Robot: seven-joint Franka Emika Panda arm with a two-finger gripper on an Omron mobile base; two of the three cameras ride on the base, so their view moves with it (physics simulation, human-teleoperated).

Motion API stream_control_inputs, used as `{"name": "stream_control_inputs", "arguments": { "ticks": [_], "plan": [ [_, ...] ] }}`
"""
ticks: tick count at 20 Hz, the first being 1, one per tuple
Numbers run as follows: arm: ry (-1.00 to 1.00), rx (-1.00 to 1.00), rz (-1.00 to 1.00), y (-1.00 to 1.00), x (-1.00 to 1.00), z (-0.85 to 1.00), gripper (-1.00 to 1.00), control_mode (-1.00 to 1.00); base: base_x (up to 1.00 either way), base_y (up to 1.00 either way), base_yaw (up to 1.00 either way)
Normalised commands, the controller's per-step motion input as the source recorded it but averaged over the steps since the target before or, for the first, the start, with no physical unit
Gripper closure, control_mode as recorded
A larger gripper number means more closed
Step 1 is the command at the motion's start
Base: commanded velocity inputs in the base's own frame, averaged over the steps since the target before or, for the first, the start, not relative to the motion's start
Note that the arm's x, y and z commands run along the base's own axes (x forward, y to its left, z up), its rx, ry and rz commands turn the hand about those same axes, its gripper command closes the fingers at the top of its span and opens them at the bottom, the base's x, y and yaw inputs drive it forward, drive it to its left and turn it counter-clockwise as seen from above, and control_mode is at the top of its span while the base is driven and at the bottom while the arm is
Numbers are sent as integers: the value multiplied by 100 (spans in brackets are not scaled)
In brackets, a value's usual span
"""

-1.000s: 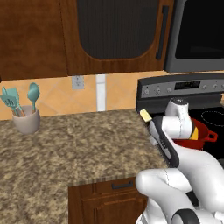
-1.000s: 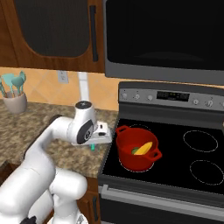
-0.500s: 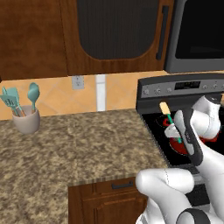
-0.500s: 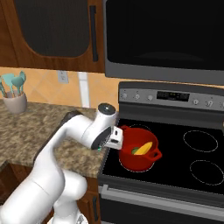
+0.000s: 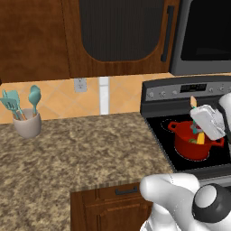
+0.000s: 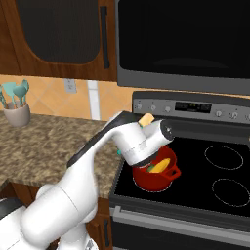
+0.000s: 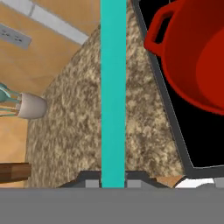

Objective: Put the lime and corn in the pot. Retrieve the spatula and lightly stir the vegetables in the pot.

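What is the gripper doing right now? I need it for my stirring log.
Gripper: shut on the spatula, held beside the pot.

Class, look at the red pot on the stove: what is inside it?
The pot holds the yellow corn, and in the left base view something green beside it, likely the lime. The robot's hand covers the rest of the inside.
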Motion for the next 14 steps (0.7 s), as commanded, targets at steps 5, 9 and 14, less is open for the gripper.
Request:
{"name": "stream_control_inputs", "arguments": {
  "ticks": [5,9,14],
  "plan": [
    [5,28,-17,0,1,14,100,-100,0,0,0],
    [0,0,0,0,0,0,100,-100,0,0,0],
    [0,1,0,0,0,0,100,-100,0,0,0]
  ]
}}
